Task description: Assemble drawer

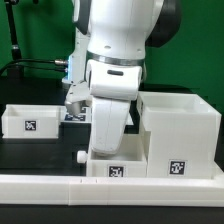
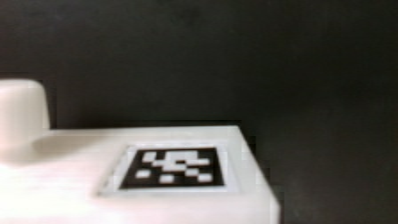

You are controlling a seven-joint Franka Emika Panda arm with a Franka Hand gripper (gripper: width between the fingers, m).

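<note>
The large open white housing stands at the exterior view's right, with a tag on its front. One shallow tray lies at the left. A second tray, with a white knob and a front tag, lies at front centre against the housing. My gripper reaches straight down onto this tray; its fingertips are hidden behind the hand and the tray wall. The wrist view is blurred and very close: a white face with a tag and a white rounded shape beside it. No fingers show there.
A long low white rail runs along the front edge. The marker board lies behind the arm between the left tray and the hand. Black table top shows in front of the left tray.
</note>
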